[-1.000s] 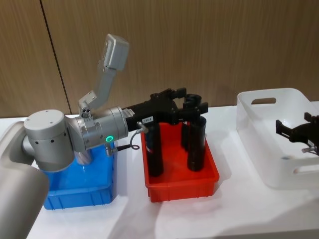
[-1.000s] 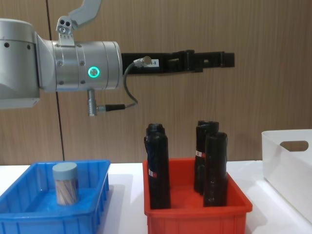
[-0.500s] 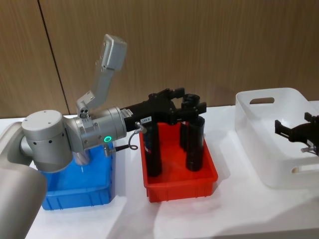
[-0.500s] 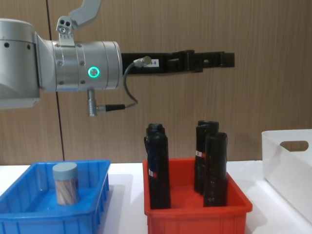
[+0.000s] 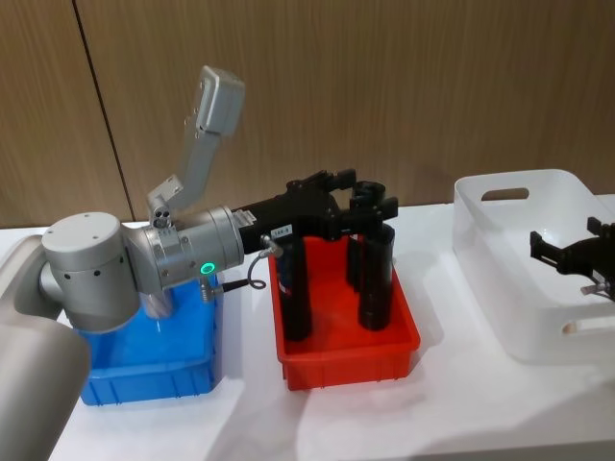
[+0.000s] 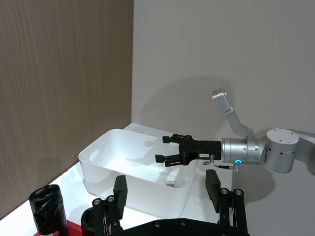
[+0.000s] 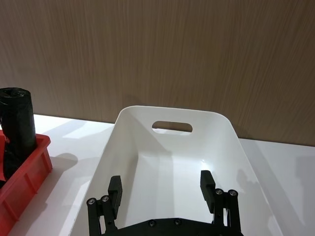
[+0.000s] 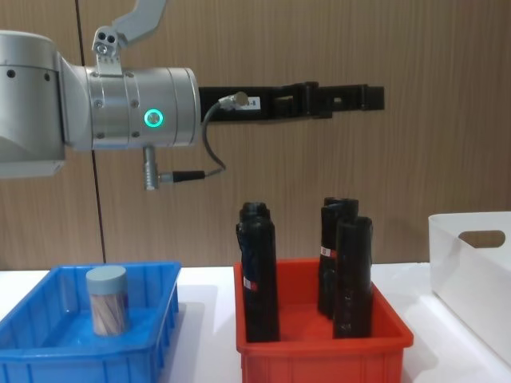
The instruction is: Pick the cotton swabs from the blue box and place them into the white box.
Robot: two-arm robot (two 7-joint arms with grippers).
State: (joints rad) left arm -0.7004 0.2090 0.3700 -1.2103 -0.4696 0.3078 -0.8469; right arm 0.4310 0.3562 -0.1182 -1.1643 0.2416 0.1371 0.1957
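Note:
One jar of cotton swabs (image 8: pixel 107 301), clear with a pale blue-grey lid, stands upright in the blue box (image 8: pixel 48 351) at the left. In the head view my left arm hides only the jar's top, and the blue box (image 5: pixel 144 375) shows below the arm. My left gripper (image 5: pixel 360 197) reaches out level, high above the red bin, open and empty; the chest view shows this gripper (image 8: pixel 371 97) from the side. My right gripper (image 5: pixel 553 252) hovers open and empty over the white box (image 5: pixel 509 288). The right wrist view looks down between the right gripper's (image 7: pixel 161 189) fingers into the white box (image 7: pixel 172 147).
A red bin (image 5: pixel 346 355) with three tall black cylinders (image 5: pixel 296 288) stands between the blue and white boxes, right under my left gripper. Bare white tabletop (image 5: pixel 432 413) lies in front of the bins. A wooden wall closes the back.

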